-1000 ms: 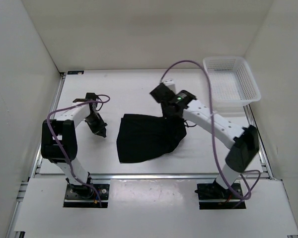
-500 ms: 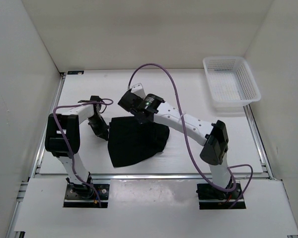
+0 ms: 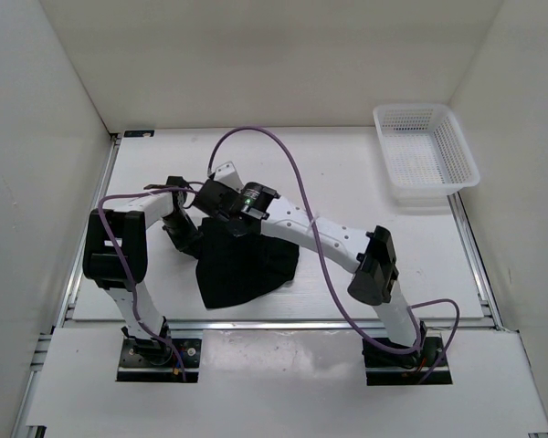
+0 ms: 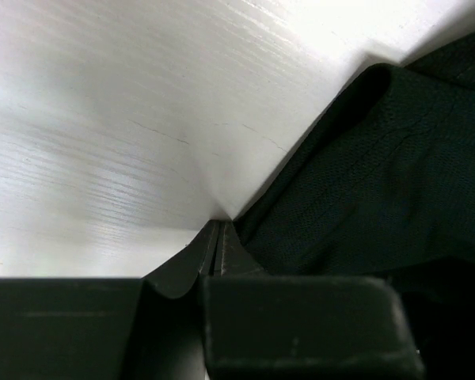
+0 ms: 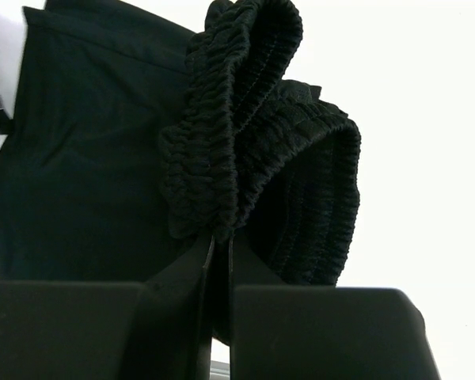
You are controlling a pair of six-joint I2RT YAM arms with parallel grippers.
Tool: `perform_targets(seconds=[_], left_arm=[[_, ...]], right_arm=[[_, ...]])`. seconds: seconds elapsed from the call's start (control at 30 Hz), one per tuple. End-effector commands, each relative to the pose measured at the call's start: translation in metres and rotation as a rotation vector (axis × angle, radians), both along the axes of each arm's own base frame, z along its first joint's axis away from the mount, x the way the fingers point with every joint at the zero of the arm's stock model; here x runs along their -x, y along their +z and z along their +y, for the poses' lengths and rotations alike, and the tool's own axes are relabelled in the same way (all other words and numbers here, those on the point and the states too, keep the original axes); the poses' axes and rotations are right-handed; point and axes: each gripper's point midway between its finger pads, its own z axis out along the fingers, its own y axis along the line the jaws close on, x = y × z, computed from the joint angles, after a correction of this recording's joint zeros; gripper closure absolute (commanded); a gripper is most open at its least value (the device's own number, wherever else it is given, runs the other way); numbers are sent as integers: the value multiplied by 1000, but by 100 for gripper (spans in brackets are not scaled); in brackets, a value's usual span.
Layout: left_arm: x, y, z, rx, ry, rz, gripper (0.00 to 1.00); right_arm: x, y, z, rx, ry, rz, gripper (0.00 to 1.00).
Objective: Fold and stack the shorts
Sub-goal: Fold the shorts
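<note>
The black shorts lie bunched on the white table, a little left of centre. My right gripper has reached across to their upper left edge. In the right wrist view it is shut on the gathered elastic waistband, which bulges up in folds above the fingertips, and the rest of the shorts hangs behind. My left gripper is at the left border of the shorts. In its wrist view it is shut, tips on the table, and the fabric lies just to its right.
A white mesh basket stands at the back right corner of the table. White walls close the table in on the left, back and right. The right arm's purple cable loops high over the middle of the table.
The right arm has swept left across the table with the waistband in its grip, dragging and folding the shorts toward the left gripper. The left gripper has barely moved.
</note>
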Motion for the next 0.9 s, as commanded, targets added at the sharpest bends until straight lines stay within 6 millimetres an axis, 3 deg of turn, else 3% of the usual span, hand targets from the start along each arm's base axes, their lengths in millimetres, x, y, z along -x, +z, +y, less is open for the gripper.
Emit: perform_targets(seconds=[0.0, 0.13, 0.17, 0.23, 0.27, 0.33, 0.37, 0.43, 0.47, 0.5, 0.57, 0.6, 0.63, 0.67, 0.7, 0.73, 0.8, 0.83, 0.87], left_arm=[[0, -6, 1, -15, 2, -16, 90], [-1, 0, 3, -14, 12, -30, 90], [-2, 3, 3, -14, 12, -28, 90], [-16, 20, 11, -31, 14, -74, 90], [-17, 27, 17, -50, 8, -67, 90], [-27, 43, 35, -94, 21, -68, 80], [-45, 59, 43, -113, 16, -108, 78], [-47, 75, 62, -138, 44, -104, 74], [-56, 87, 68, -140, 54, -135, 70], [-58, 94, 72, -134, 59, -148, 70], [-57, 103, 83, -122, 91, -168, 69], [-57, 107, 81, -113, 81, -181, 69], [-57, 112, 80, -105, 81, -195, 69], [-57, 123, 74, -96, 60, -233, 71], [-50, 123, 67, -95, 29, -230, 71], [-50, 126, 59, -92, 4, -253, 72], [-37, 130, 25, -71, -109, -270, 72], [-35, 133, 12, -65, -150, -281, 70], [-31, 130, 2, -72, -170, -273, 52]], right_arm=[[2, 16, 15, -29, 34, -40, 100], [5, 2, 38, -58, 71, -15, 100], [9, 6, 47, -87, 87, -16, 100], [11, 5, 66, -153, 127, 2, 95], [21, 3, 77, -195, 170, 57, 81], [31, 20, 90, -274, 241, 85, 43], [34, 28, 96, -321, 261, 86, 21], [43, 46, 88, -372, 293, 82, 14], [45, 83, 82, -465, 305, 30, 14], [45, 60, 66, -431, 271, 48, 13], [42, 70, 54, -517, 233, 27, 19], [38, 86, 33, -561, 199, 10, 28], [38, 60, 16, -514, 159, 37, 35], [39, 63, 1, -538, 124, 41, 40], [33, 54, -12, -528, 84, 52, 54], [35, 26, -29, -476, 46, 78, 58], [33, 14, -52, -474, -25, 100, 59], [34, 7, -60, -466, -46, 110, 55], [36, -6, -74, -449, -77, 124, 49]])
